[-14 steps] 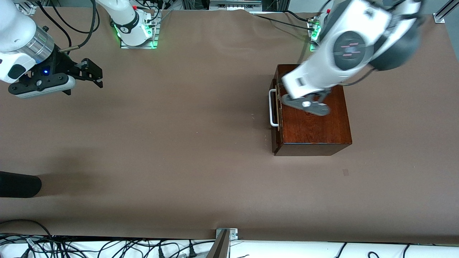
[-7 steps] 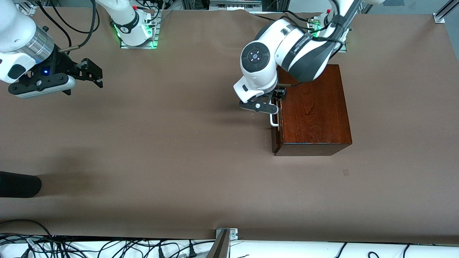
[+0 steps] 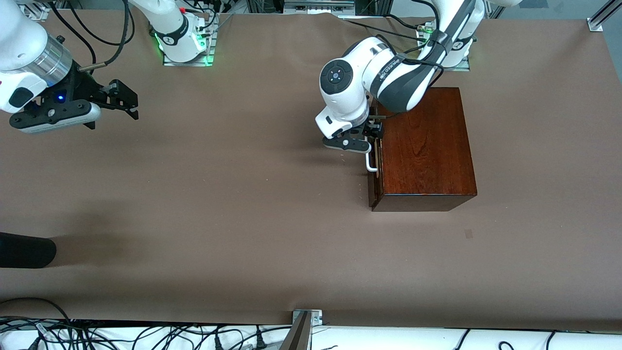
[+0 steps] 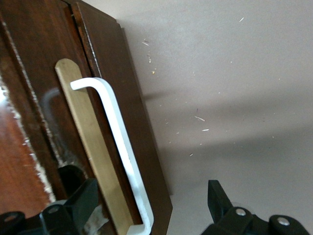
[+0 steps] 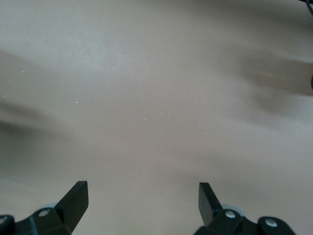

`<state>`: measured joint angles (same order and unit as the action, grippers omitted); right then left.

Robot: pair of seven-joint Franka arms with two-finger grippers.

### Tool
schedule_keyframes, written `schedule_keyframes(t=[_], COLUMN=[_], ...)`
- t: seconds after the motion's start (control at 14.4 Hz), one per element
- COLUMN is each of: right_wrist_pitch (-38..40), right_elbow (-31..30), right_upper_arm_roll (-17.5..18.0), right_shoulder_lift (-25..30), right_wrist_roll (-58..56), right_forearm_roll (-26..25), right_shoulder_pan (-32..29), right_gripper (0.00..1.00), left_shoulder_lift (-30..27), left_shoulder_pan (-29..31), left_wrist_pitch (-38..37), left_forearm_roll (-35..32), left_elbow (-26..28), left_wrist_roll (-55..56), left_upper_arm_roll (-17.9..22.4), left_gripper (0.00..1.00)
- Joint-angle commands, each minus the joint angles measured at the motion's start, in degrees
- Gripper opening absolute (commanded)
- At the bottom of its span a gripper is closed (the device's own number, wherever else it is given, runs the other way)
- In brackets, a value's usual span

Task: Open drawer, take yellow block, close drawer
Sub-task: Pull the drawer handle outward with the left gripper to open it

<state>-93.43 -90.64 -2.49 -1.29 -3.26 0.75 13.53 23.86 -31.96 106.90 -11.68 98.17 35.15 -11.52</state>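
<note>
The dark reddish-brown wooden box stands toward the left arm's end of the table. Its drawer is shut, with the dark front facing the right arm's end. My left gripper is open at the drawer front, low beside the white bar handle. In the left wrist view the handle runs between the spread fingers of my left gripper, over a brass plate; no finger touches it. My right gripper is open and empty over bare table; it also shows in the right wrist view. The yellow block is hidden.
A black cylinder lies at the table's edge at the right arm's end. Cables and a metal bracket run along the table edge nearest the front camera. The brown table stretches between the two arms.
My left arm has swung from over the box top down to the drawer front, bringing its open gripper around the handle. The right arm has barely moved.
</note>
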Motion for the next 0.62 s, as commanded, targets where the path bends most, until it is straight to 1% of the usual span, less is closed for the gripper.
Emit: schedule_keyframes(t=[0.0, 0.14, 0.28, 0.55], right_wrist_pitch=[0.36, -0.08, -0.43, -0.61], right_elbow=[0.29, 0.29, 0.37, 0.37], right_upper_arm_roll=[0.11, 0.03, 0.03, 0.03], right_shoulder_lift=[0.14, 0.14, 0.14, 0.06], right_wrist_roll=[0.27, 0.27, 0.27, 0.27], right_forearm_roll=[-0.84, -0.84, -0.84, -1.72], right_shoulder_pan=[-0.17, -0.17, -0.26, -0.35], right_gripper=[1.0, 1.0, 1.0, 1.0], left_shoulder_lift=[-1.28, -1.1, -0.31, 1.8], left_shoulder_pan=[-0.29, -0.56, -0.64, -1.78], left_wrist_pitch=[5.14, 5.33, 5.86, 7.08], left_forearm_roll=[-1.68, -1.86, -4.57, -4.58], left_elbow=[4.13, 4.91, 5.45, 5.27], left_wrist_roll=[2.99, 3.87, 4.57, 7.91], left_upper_arm_roll=[0.09, 0.09, 0.0, 0.0], left_gripper=[1.0, 1.0, 1.0, 1.0])
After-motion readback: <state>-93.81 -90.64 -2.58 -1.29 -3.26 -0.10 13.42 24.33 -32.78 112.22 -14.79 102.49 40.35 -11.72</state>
